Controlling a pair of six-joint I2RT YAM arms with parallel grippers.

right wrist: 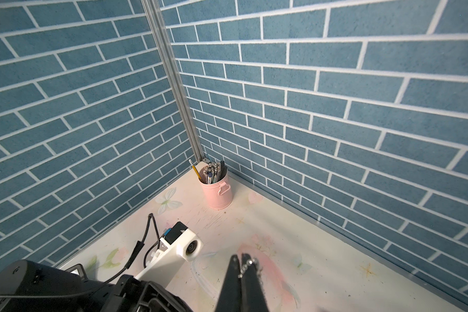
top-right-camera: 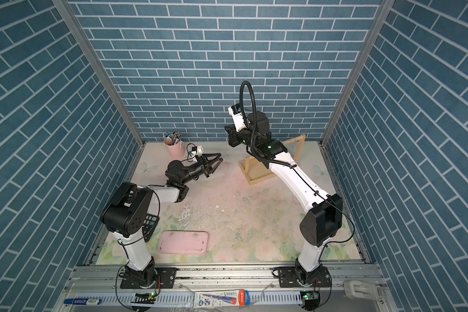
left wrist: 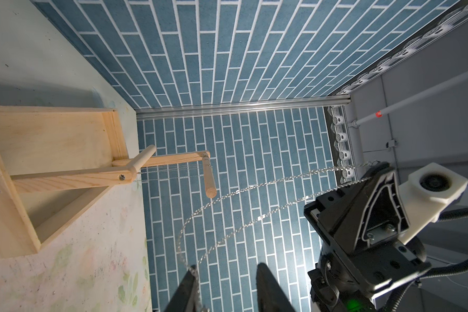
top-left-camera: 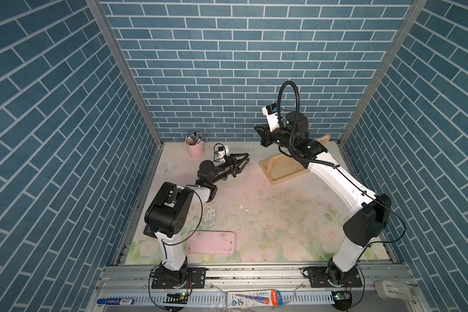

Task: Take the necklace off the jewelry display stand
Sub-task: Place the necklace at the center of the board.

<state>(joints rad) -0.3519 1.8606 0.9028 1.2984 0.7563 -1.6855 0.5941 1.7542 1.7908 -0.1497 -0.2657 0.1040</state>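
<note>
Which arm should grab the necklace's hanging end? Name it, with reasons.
Left, probably: the necklace lies against a finger of the open left end effector; the right end effector is shut on it.

White links [top-left-camera: 335, 179], black joints [top-left-camera: 165, 213], ribbed black cable [top-left-camera: 297, 108], white camera mounts [left wrist: 438, 189].

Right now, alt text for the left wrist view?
A silver necklace hangs in a slack two-strand arc between the shut right gripper and one finger of the open left gripper, against a blue brick-pattern wall. Nearby stands the jewelry display stand, with finer chains visible on its frame.
</note>
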